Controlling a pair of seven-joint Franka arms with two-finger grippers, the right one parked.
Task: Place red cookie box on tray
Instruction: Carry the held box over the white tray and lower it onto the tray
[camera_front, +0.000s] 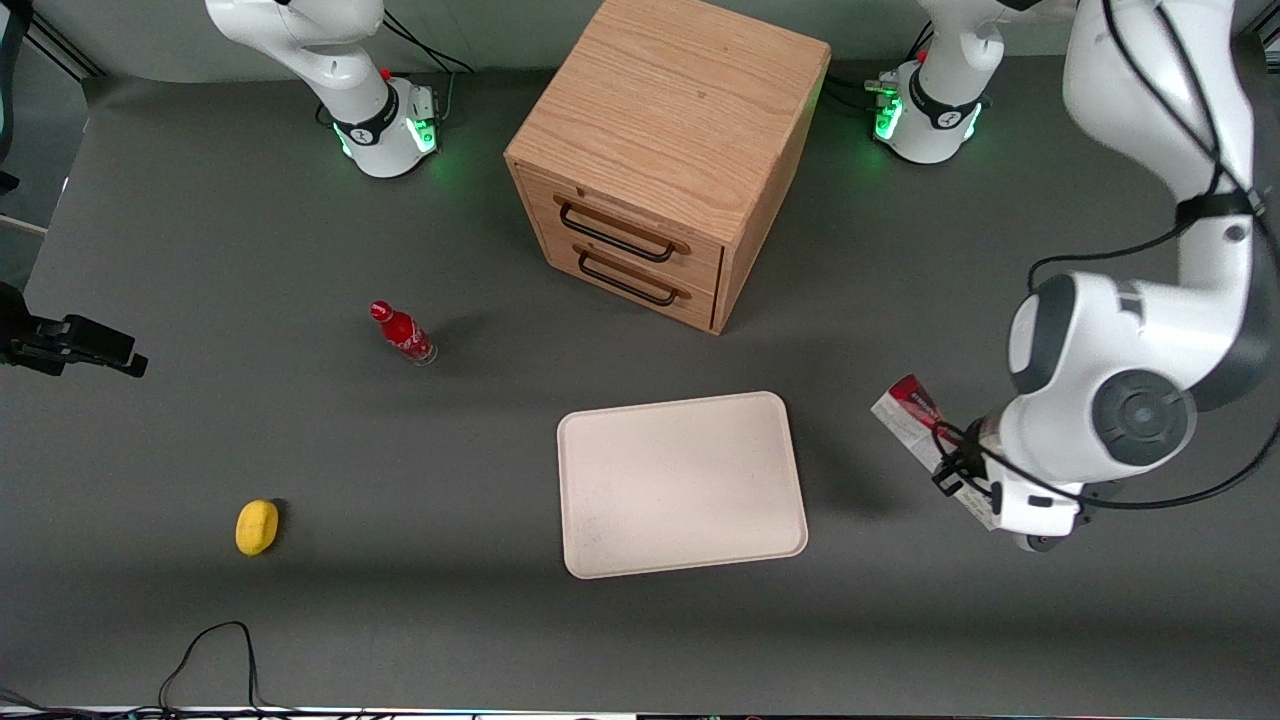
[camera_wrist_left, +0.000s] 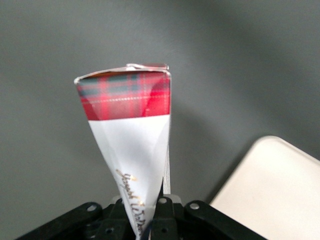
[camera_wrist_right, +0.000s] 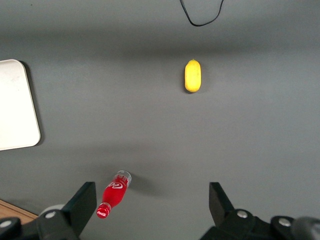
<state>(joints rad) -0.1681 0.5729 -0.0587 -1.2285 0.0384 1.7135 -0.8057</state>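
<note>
My left gripper (camera_front: 962, 476) is shut on the red cookie box (camera_front: 912, 417), a long narrow carton with a red tartan end and white sides. It grips the middle of the carton, which sticks out from the jaws. The wrist view shows the carton (camera_wrist_left: 131, 131) clamped in the gripper (camera_wrist_left: 146, 221) over grey table, with a corner of the tray (camera_wrist_left: 276, 192) beside it. The cream-white tray (camera_front: 682, 486) lies flat near the table's middle, and the carton is beside it toward the working arm's end, apart from it. The tray's edge also shows in the right wrist view (camera_wrist_right: 15, 105).
A wooden drawer cabinet (camera_front: 665, 150) stands farther from the front camera than the tray. A small red bottle (camera_front: 403, 333) and a yellow oval object (camera_front: 257, 526) lie toward the parked arm's end. A black cable (camera_front: 212, 650) loops near the front edge.
</note>
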